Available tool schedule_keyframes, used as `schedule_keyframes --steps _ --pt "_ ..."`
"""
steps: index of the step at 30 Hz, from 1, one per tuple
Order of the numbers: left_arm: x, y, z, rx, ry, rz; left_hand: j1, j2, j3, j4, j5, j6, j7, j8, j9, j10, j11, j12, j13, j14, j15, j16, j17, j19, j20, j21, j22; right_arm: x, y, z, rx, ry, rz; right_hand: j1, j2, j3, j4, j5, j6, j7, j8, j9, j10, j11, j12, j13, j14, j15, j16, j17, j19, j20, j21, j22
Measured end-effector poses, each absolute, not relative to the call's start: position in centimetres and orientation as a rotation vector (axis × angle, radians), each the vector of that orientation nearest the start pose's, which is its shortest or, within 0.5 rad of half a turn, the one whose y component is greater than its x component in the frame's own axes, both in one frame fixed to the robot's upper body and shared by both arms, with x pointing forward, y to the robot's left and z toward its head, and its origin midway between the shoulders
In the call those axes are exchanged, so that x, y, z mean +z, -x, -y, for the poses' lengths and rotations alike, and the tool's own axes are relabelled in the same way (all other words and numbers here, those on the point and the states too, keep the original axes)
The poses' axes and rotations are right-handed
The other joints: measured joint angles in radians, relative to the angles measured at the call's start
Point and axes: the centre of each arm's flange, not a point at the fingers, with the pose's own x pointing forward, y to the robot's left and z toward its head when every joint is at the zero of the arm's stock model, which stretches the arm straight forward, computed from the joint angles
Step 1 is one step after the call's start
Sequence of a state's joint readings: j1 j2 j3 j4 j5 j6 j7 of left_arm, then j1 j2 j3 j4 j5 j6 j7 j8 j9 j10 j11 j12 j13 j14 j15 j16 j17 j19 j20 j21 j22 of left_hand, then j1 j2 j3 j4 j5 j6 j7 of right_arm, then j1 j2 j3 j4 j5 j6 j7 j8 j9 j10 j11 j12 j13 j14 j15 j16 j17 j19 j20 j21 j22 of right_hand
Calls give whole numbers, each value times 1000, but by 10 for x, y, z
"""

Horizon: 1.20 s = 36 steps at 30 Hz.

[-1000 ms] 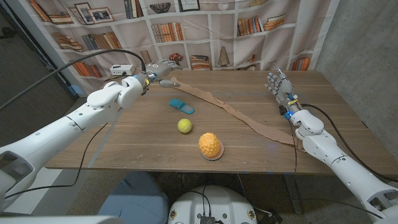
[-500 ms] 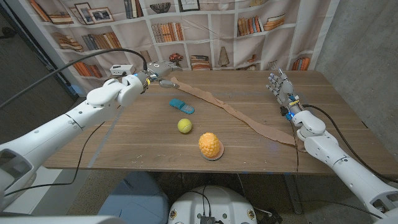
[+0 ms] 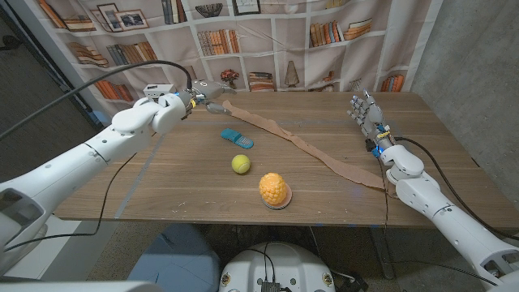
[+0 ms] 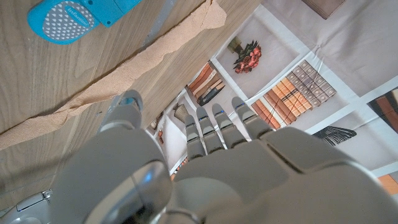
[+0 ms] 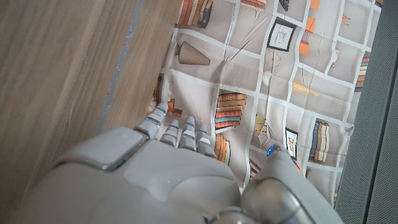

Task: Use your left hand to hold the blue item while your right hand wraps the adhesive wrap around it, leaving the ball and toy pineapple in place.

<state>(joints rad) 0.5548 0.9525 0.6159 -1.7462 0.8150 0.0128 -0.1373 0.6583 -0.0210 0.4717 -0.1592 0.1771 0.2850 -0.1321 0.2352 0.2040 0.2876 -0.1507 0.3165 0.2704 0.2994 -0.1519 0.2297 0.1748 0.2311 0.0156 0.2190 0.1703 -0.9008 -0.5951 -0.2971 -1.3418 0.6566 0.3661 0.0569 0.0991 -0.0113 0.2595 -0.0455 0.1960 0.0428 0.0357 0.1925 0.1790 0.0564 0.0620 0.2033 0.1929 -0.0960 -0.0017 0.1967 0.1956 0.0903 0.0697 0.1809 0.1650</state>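
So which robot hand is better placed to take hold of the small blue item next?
Left. The left robot hand is at the table's far-left edge, much nearer the small blue plastic item than the right robot hand.

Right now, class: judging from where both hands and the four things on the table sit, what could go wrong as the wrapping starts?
1. The left hand is at the far end of the adhesive wrap, not on the blue item; it may drag the wrap instead of holding the item.
2. The ball and toy pineapple sit near the blue item and could get knocked.
3. The right hand holds nothing and must still pick up the wrap.
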Motion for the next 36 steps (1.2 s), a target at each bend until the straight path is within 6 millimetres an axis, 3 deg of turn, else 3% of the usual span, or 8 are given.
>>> schedule_keyframes --steps 4,10,15,24,27,31,36 --pt "127 -588 -258 117 -1920 709 4 -4 -1 -1 0 49 5 19 3 43 -12 10 6 24 -11 0 0 3 -3 -7 5 -16 -627 341 159 11 682 0 0 0 0 0 2 -2 0 0 0 0 0 0 4 -4 0 0 0 0 0 0" --pt "127 -590 -259 110 -1945 671 11 -11 -5 -5 5 56 2 20 8 54 -15 10 8 26 -13 0 0 -17 -5 -16 5 -15 -627 340 153 10 687 0 0 3 -3 0 4 -4 0 0 0 0 0 0 4 -4 0 0 0 0 0 0" --pt "129 -592 -260 102 -1960 641 21 -21 -14 -3 5 61 7 20 12 56 -13 10 16 36 -14 -5 0 78 -25 15 9 -15 -627 340 149 10 689 0 0 4 -4 0 4 -4 0 0 4 -4 0 0 4 -3 0 0 0 0 0 0" --pt "131 -595 -262 88 -1971 605 29 -13 -22 4 5 76 3 20 13 66 -17 10 24 78 -15 -5 5 164 -21 44 16 -15 -627 340 146 9 690 0 0 4 -4 0 4 -4 0 0 4 -4 0 0 4 -3 0 0 0 0 0 0" --pt "131 -595 -262 84 -1973 596 29 -13 -23 5 5 80 -1 24 15 71 -22 10 25 92 -18 0 5 155 -13 40 18 -14 -627 340 146 9 689 0 0 4 -4 0 4 -4 0 0 4 -4 0 0 4 -3 0 0 0 0 0 0" --pt "133 -596 -263 85 -1973 589 34 -18 -25 2 5 99 -6 29 17 100 -28 10 32 109 -23 -2 3 79 -7 5 16 -14 -627 340 145 9 689 0 0 4 -4 0 7 -7 0 0 4 -4 0 0 5 -4 0 0 0 0 0 0" --pt "134 -597 -265 89 -1970 577 38 -22 -28 5 5 130 -15 36 17 120 -29 10 38 108 -24 -24 3 31 -3 -15 11 -14 -628 339 144 9 685 4 4 4 -4 0 7 -7 0 0 4 -4 0 0 7 -7 0 0 0 0 0 0"
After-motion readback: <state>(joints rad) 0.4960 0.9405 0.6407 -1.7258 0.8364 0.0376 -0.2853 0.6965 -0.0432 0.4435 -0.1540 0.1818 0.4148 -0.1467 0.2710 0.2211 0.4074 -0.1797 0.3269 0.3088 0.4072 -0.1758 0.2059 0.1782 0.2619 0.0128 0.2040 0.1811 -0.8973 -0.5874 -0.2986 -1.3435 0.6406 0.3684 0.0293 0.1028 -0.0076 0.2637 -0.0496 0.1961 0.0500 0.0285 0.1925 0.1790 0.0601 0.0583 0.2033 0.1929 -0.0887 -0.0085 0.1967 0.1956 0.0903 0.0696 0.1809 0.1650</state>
